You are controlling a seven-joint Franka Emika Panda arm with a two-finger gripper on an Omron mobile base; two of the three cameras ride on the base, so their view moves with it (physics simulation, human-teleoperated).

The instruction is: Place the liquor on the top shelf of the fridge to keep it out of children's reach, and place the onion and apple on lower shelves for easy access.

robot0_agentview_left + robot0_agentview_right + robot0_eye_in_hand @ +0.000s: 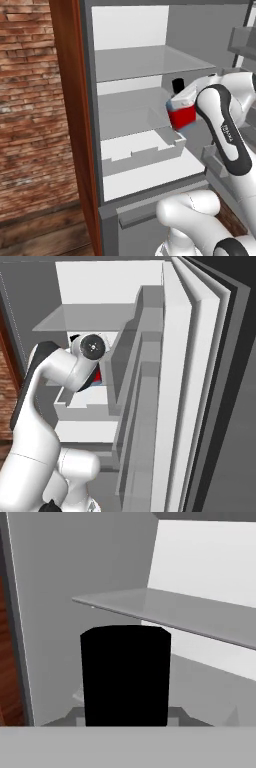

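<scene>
The fridge [90, 125] stands open, its white back wall bright behind the grey boards. The arm reaches in and holds the liquor [181, 111] up in the air, tilted, just under the top shelf [150, 62] and above the lower shelf [127, 112]. The fingers are hidden behind the white wrist, but they are closed on the bottle, whose red body and pale blue shoulder show beside the arm. From the hand's own camera the black cap [126, 674] looms close, with the top shelf's front edge [165, 609] a little above it.
</scene>
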